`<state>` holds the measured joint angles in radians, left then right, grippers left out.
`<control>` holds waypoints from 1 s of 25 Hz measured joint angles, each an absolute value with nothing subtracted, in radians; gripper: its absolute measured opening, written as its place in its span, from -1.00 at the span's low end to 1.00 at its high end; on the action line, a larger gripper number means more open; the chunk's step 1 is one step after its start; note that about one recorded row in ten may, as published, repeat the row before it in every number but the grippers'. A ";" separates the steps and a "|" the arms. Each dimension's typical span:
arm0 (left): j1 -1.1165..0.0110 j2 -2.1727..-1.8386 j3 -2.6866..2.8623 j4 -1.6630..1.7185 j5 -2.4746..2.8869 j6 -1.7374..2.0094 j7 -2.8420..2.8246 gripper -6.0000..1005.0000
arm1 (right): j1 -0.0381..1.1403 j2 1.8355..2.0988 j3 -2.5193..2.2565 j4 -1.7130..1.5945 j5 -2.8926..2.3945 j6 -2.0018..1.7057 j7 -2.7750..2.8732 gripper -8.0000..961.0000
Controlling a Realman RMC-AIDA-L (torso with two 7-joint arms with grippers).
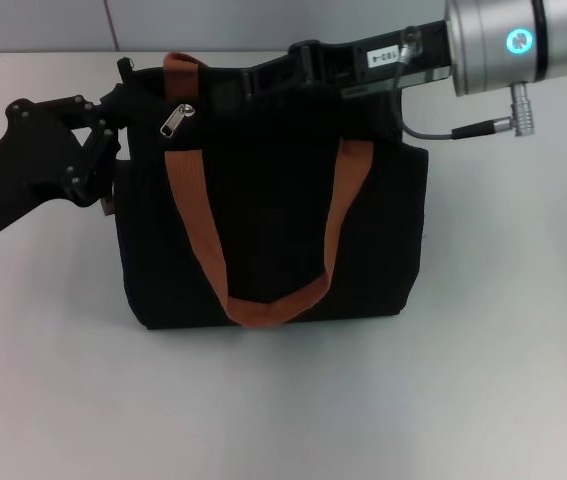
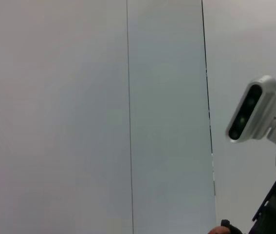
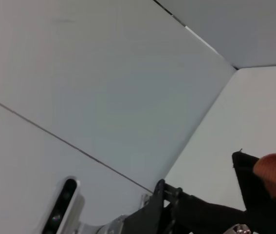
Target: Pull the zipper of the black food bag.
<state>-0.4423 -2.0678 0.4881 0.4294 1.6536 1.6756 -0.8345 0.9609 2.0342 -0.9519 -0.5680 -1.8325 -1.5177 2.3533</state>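
Observation:
The black food bag [image 1: 273, 230] stands upright in the middle of the table, its orange-brown straps hanging down the front. The silver zipper pull [image 1: 176, 121] lies at the bag's upper left, beside the left strap. My left gripper [image 1: 111, 125] is against the bag's upper left corner, just left of the zipper pull. My right gripper [image 1: 278, 75] reaches in from the upper right and sits over the bag's top edge near the middle. The right wrist view shows a bag corner with a strap [image 3: 274, 171] and the left arm [image 3: 186, 212].
The bag stands on a white table [image 1: 283, 400], with a pale wall [image 1: 33, 25] behind it. The right arm's silver body [image 1: 523, 40] and cable [image 1: 463, 128] hang above the bag's upper right. The right wrist camera [image 2: 252, 109] shows in the left wrist view.

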 joint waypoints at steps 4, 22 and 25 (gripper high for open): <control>-0.442 -2.068 0.492 0.429 1.654 1.680 -0.834 -0.90 | 0.969 2.039 -0.968 -0.565 -1.833 -1.490 2.376 -0.51; -0.447 -2.067 0.492 0.406 1.654 1.684 -0.833 -0.88 | 0.992 2.075 -1.027 -0.529 -1.826 -1.383 2.419 -0.51; -0.450 -2.068 0.493 0.406 1.654 1.685 -0.833 -0.87 | 0.992 2.077 -1.017 -0.517 -1.819 -1.377 2.421 -0.51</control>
<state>-0.4499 -2.0678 0.4927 0.4059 1.6537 1.6854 -0.8328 0.9922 2.0767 -1.0172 -0.5172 -1.8190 -1.3773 2.4210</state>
